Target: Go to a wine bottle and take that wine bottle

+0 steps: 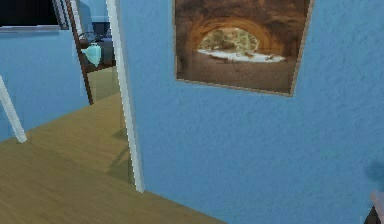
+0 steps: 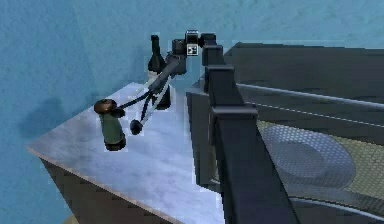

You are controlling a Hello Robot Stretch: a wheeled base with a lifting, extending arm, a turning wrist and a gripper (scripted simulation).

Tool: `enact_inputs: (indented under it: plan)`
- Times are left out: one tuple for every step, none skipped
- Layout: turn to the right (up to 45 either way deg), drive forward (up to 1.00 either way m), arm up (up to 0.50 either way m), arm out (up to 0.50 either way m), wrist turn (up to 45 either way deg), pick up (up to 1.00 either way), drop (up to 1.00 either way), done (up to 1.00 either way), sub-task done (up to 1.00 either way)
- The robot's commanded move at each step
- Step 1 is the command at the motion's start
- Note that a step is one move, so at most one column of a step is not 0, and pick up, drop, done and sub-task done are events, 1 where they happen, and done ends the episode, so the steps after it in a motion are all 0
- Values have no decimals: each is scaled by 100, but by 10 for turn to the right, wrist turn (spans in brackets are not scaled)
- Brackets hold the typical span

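A dark green container with a brown top is over the pale marbled countertop (image 2: 150,160), toward its left corner in the arm side view. My gripper (image 2: 134,121) reaches down and left from the arm (image 2: 230,130), and its thin fingers end right beside this container. I cannot tell whether the container rests on the counter or whether the gripper holds anything. A dark wine bottle (image 2: 157,66) stands upright at the back of the counter against the blue wall, behind the gripper's body.
A dark microwave (image 2: 310,160) with a round plate inside stands right of the arm. In the forward view a blue wall (image 1: 240,150) with a framed cave picture (image 1: 240,42) stands close ahead. A white-framed doorway (image 1: 100,60) opens at left over wooden floor (image 1: 60,170).
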Motion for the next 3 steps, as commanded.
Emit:
enact_inputs:
  plan:
    - [0,0,0,0,450,0,0,0,0]
    - [0,0,0,0,450,0,0,0,0]
    - [0,0,0,0,90,0,0,0,0]
